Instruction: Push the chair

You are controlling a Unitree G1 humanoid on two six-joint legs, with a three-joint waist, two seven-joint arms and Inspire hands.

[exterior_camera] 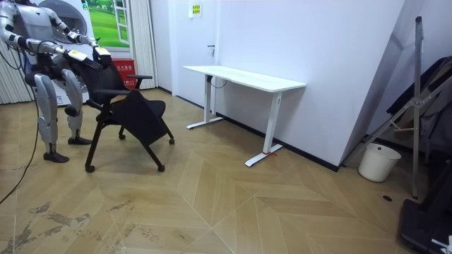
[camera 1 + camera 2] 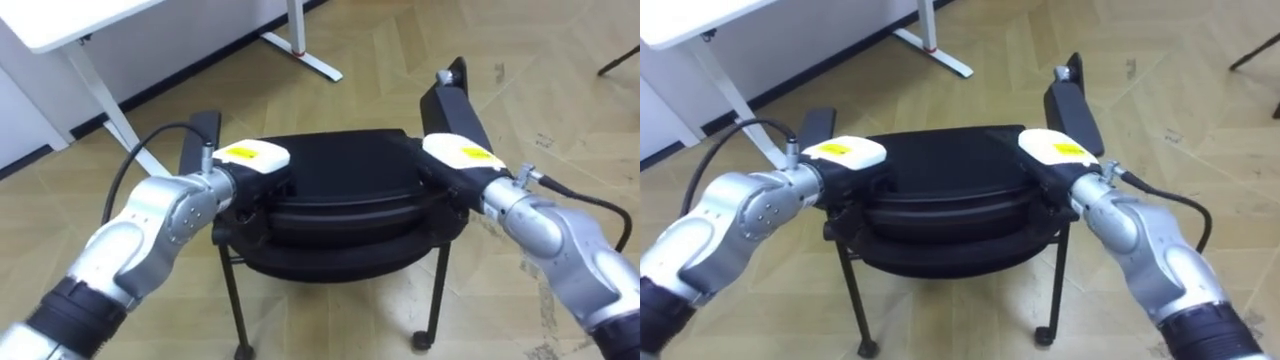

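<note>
The chair (image 2: 345, 200) stands directly ahead, its back running left to right. The left robot hand (image 2: 252, 158) and right robot hand (image 2: 462, 152) rest on opposite ends, equally near; the right fingers are open; whether the left fingers are closed cannot be told.

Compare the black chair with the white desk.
The chair is black; the desk is white. The chair stands on thin legs with casters; the desk on two columns with flat feet. The robot's left hand and right hand are at the chair's back; the desk stands untouched by the wall. Both stand on the wood floor.
</note>
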